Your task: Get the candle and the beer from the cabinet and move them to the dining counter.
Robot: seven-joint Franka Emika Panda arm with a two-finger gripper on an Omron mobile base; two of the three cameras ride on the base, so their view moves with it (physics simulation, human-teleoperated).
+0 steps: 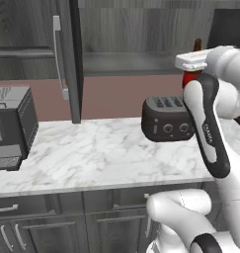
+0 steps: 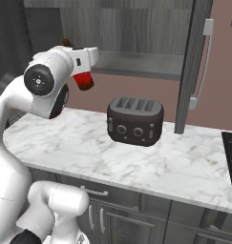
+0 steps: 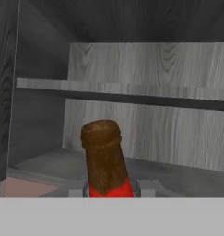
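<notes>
My claw (image 3: 111,189) is clamped on the beer (image 3: 104,159), one finger on each side of its red label, brown neck sticking up right in front of the hand camera. My arm is raised and bent, hand level with the cabinet (image 2: 136,28) opening, holding the bottle above the marble wall counter (image 2: 136,162) near the toaster (image 2: 134,120). Beyond it are the cabinet's grey shelf (image 3: 132,94) and back wall, door (image 1: 72,59) swung open.
</notes>
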